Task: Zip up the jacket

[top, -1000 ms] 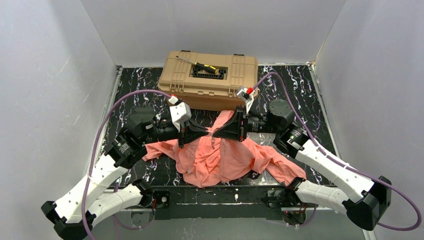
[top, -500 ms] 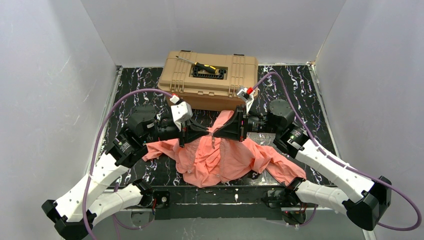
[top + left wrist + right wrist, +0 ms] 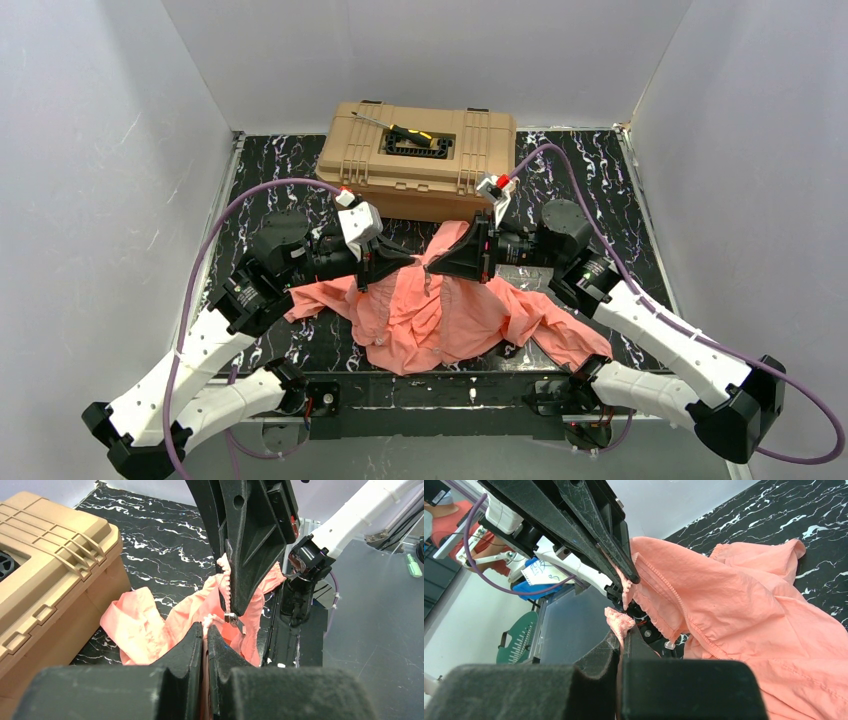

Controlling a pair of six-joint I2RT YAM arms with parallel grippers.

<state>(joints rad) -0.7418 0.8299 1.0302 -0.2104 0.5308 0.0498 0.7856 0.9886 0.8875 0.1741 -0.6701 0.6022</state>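
The salmon-pink jacket (image 3: pixel 440 322) lies crumpled on the black marbled table, its front edges lifted in the middle. Both grippers meet tip to tip above it. My left gripper (image 3: pixel 410 262) (image 3: pixel 205 629) is shut on a bunched bit of the zipper edge. My right gripper (image 3: pixel 434 268) (image 3: pixel 622 632) is shut on the other zipper edge. In the left wrist view a small metal zipper slider (image 3: pixel 230 618) hangs just below the right gripper's tip, with the toothed zipper strip (image 3: pixel 226 582) running up along it. In the right wrist view the jacket (image 3: pixel 744 615) spreads to the right.
A tan toolbox (image 3: pixel 418 155) (image 3: pixel 45 575) stands just behind the grippers, with a black and yellow tool on its lid. White walls close in the table on three sides. The arm bases and rail (image 3: pixel 440 392) run along the near edge.
The right arm's wrist has hardly moved. Both grips on the jacket look unchanged.
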